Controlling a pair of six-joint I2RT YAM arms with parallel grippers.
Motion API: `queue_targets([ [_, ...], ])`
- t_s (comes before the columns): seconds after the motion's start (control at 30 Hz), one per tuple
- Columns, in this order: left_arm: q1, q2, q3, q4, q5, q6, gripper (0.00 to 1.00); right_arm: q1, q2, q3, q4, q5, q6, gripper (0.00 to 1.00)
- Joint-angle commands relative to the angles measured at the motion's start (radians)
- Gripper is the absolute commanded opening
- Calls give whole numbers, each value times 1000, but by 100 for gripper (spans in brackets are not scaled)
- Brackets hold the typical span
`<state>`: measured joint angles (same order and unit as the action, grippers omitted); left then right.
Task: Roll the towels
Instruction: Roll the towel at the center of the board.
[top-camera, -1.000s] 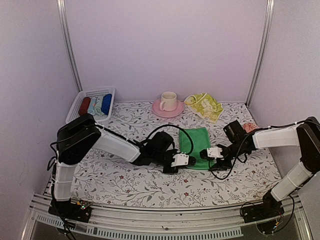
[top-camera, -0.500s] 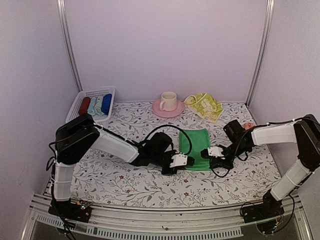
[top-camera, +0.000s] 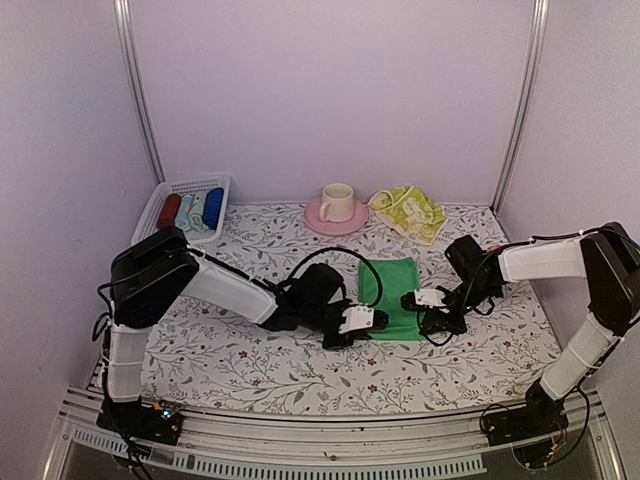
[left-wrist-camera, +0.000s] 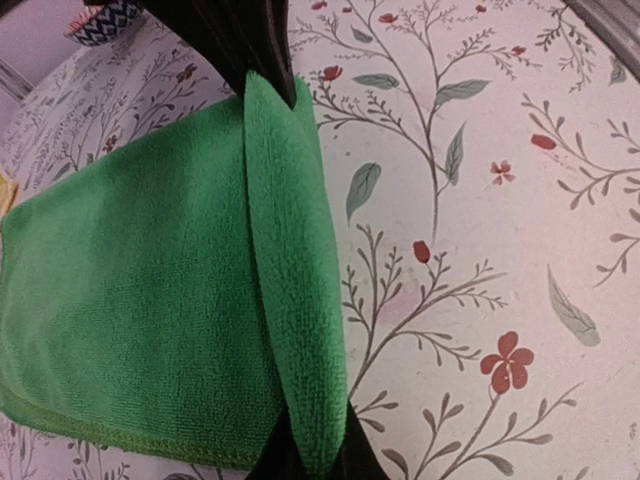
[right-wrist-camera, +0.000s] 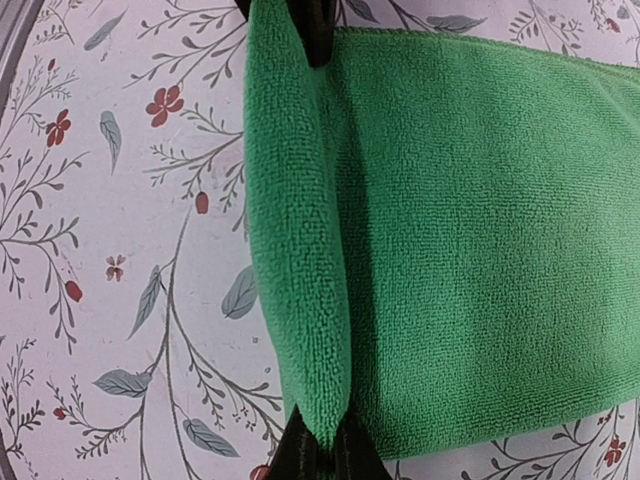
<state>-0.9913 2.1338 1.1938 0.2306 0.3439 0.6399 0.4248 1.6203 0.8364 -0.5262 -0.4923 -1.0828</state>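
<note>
The bright green towel (top-camera: 392, 283) lies flat on the floral table, its near edge folded up into a narrow roll (left-wrist-camera: 290, 290) that also shows in the right wrist view (right-wrist-camera: 295, 250). My left gripper (top-camera: 372, 322) is shut on the roll's left end (left-wrist-camera: 320, 445). My right gripper (top-camera: 413, 303) is shut on its right end (right-wrist-camera: 322, 425). Each wrist view shows the other gripper's dark fingers at the far end of the roll. The pale yellow towel with green marks (top-camera: 410, 210) lies crumpled at the back right, apart from both grippers.
A pink saucer with a cream cup (top-camera: 336, 207) stands at the back centre. A white basket (top-camera: 175, 187) at the back left holds dark red, pale blue and deep blue rolls. A small patterned thing (top-camera: 499, 251) lies by the right arm.
My right gripper has closed on the towel's near edge, which has hardly moved. The roll is about the same as before.
</note>
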Motion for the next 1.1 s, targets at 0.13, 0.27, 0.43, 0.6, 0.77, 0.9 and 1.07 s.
queue_targets([
  [0.13,35,-14,35,-58,8,-55,11,-15,64,61,-42,27,52,11],
  [0.27,42,-12,38,-66,-8,-65,14,-16,84,71,-40,44,67,12],
  [0.43,47,-27,20,-51,-21,-80,33,-17,96,82,-40,54,80,15],
  [0.6,52,-86,-27,23,-39,-104,50,-19,102,90,-41,54,90,16],
  [0.77,50,-125,-27,46,-24,-127,58,-18,106,98,-41,57,101,16],
  [0.9,33,-122,2,5,9,-125,58,-17,111,105,-42,62,113,17],
  [1.07,12,-101,33,-69,40,-111,58,-20,111,105,-41,67,116,18],
])
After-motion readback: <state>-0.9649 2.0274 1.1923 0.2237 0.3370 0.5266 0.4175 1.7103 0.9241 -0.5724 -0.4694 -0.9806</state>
